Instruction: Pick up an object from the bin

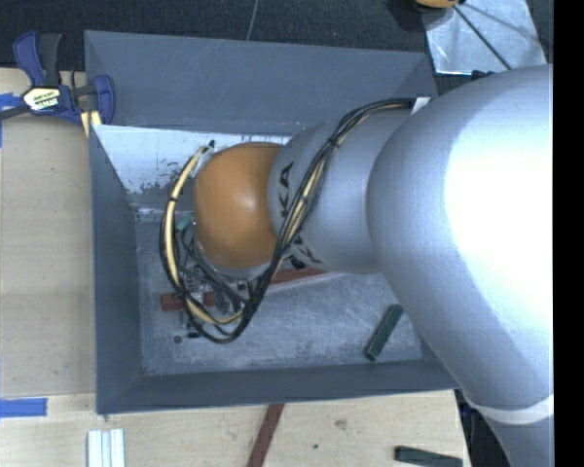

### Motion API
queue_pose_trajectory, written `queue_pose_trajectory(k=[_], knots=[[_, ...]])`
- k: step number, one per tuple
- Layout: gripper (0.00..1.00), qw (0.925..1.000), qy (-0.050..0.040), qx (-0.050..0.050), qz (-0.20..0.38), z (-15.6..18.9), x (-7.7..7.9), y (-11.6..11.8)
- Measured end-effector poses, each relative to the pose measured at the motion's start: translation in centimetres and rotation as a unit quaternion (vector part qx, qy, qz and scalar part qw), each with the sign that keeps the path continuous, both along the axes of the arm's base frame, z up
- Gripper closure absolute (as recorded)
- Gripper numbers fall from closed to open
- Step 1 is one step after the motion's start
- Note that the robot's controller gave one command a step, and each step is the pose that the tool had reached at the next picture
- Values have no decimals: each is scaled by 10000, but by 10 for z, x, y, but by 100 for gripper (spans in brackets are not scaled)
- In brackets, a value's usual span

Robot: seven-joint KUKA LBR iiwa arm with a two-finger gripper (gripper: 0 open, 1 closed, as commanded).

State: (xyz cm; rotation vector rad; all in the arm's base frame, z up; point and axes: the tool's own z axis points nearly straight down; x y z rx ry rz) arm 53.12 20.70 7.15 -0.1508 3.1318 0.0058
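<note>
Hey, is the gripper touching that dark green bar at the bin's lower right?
Apart. The camera view shows bare bin floor between the gripper and the dark green bar.

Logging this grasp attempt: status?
Gripper low at bin floor, left side, beside a reddish-brown piece. Dark green bar lies apart, right. Nothing seen blocking.

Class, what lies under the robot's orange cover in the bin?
A thin reddish-brown stick pokes out from beneath the orange cover. Its middle, and whatever else lies beneath, is covered by the cover and cables.

Grey bin (117,309); dark green bar (383,332) on floor right; reddish stick (172,302) left.
</note>
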Motion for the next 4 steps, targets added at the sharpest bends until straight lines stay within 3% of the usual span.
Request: queue_pose_trajectory(k=[2, 3, 4], knots=[[100, 10000, 45, -19, 4, 6, -2, -2], [100, 10000, -19, -5, 96, 41, 12, -9], [100, 9997, 17, -16, 247, 135, 9, -7]])
